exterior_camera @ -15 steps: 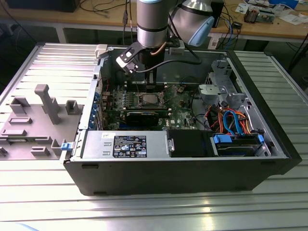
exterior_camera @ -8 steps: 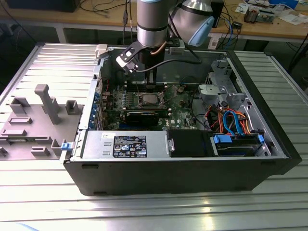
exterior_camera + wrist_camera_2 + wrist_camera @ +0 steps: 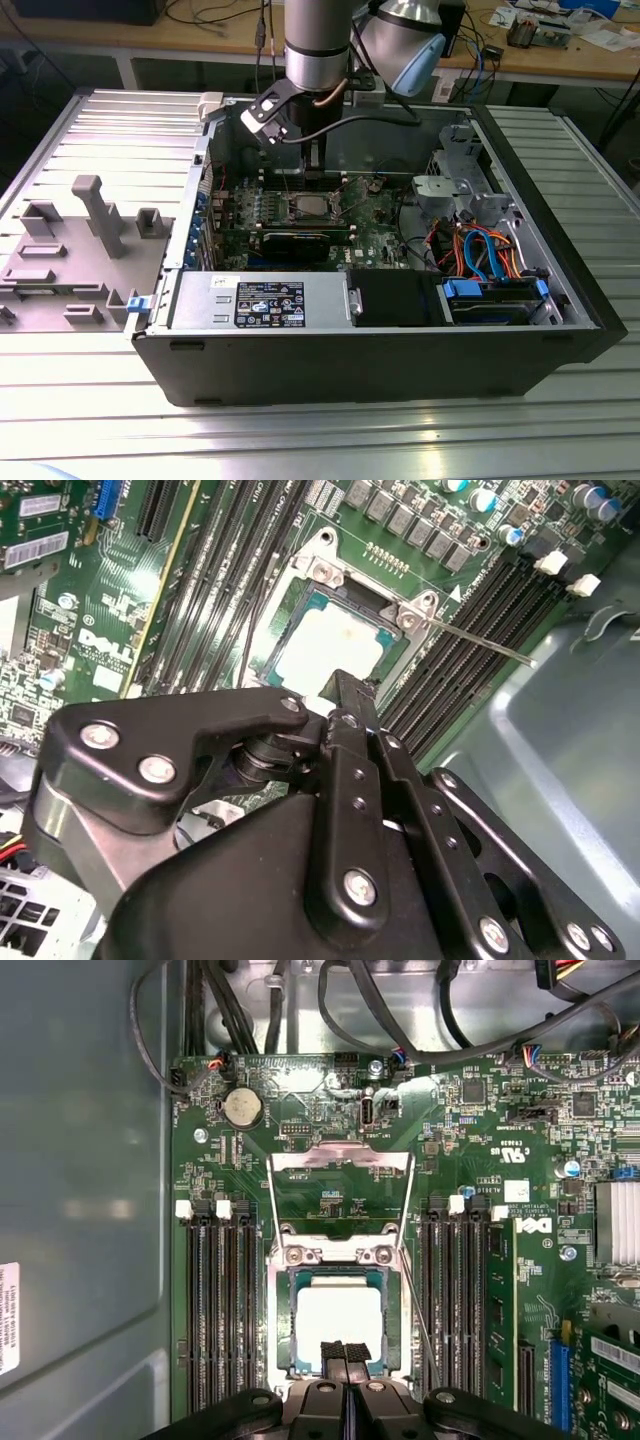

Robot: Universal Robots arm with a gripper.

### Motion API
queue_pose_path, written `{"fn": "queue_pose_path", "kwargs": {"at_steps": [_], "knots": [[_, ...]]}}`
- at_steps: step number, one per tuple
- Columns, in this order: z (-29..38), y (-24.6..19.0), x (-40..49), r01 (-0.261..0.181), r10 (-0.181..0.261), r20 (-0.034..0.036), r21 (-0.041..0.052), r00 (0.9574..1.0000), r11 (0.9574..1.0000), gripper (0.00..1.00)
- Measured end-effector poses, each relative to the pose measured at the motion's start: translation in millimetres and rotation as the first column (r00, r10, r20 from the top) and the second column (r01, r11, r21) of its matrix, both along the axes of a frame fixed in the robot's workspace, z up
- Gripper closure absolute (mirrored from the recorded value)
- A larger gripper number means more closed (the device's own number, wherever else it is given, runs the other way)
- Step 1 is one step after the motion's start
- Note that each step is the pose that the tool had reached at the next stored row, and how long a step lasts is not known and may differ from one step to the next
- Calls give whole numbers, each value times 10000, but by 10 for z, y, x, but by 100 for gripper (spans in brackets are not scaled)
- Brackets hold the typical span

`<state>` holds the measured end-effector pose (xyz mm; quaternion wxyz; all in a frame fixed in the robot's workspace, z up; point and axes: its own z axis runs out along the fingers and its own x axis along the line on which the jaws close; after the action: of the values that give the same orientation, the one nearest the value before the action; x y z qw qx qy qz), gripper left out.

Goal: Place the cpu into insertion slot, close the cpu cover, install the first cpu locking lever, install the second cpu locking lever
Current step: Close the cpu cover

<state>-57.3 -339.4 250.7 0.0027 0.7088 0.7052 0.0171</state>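
The cpu [image 3: 340, 1322] lies flat in the insertion slot [image 3: 281, 1330] on the green motherboard [image 3: 460, 1130], and the cpu cover [image 3: 340, 1161] is swung open just beyond it. The gripper [image 3: 345, 1352] hangs at one edge of the chip, fingers pinched together on nothing. A thin locking lever [image 3: 420, 1318] stands free beside the socket.

In the first wrist view, one edge of the cpu [image 3: 340, 1322] and the insertion slot [image 3: 283, 1310] behind the gripper [image 3: 346, 1350].
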Motion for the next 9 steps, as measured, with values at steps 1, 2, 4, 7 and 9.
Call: {"fn": "queue_pose_path", "kwargs": {"at_steps": [1,2,4,7,9], "knots": [[13,0,0,0,0,0,0,10000,10000,89],[31,0,0,0,0,0,0,10000,10000,89],[53,0,0,0,0,0,-1,10000,10000,89],[100,0,0,0,0,0,0,10000,10000,89],[130,0,0,0,0,0,0,10000,10000,89]]}}
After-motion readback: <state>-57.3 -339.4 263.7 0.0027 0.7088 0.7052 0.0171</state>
